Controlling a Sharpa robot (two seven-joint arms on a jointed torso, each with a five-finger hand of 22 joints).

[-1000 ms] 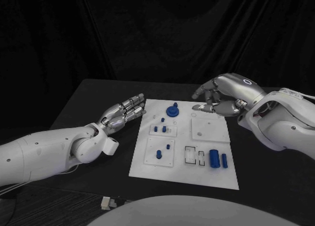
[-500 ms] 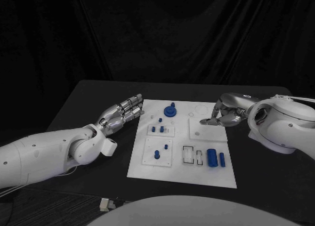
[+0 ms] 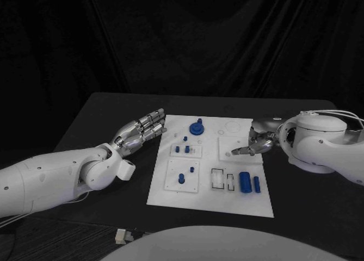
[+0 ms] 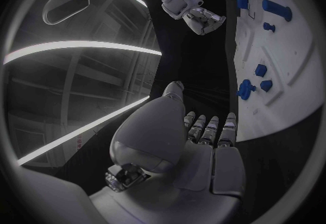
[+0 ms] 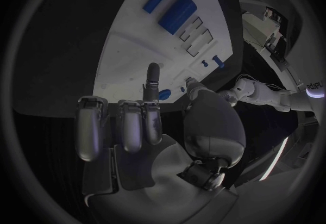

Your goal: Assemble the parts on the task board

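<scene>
Standing by the black table (image 3: 96, 117), I see the white task board (image 3: 213, 190) lying flat in the middle w/ the small blue parts spread over it. Left hand (image 3: 141, 129) sits just beside the board's left edge, palm sideways, fingers straight and apart, nothing in it; the left wrist view shows the same hand (image 4: 193, 142) flat and empty next to the board's edge. Right hand (image 3: 259, 143) is low over the board's right side, above a square plate (image 3: 238, 148) set in the board there. From the right wrist view, right hand (image 5: 146, 126) has one finger stretched out toward the board while the rest are curled in; I see no part pinched in it, but can't tell if the fingertip actually touches the surface. On the board: a round blue disc w/ a peg (image 3: 198, 128) stands near the far edge, left of centre. Below it a small plate holds two short blue pegs (image 3: 182, 148), and the next plate down holds two more blue pegs (image 3: 185, 175). Near the front right, a fat blue cylinder (image 3: 245, 182) lies beside a thinner blue bar (image 3: 259, 185), just right of a pair of rectangular slots (image 3: 223, 179). Both pieces are apart from either hand. The right arm's cables (image 3: 339, 115) loop near its wrist.
</scene>
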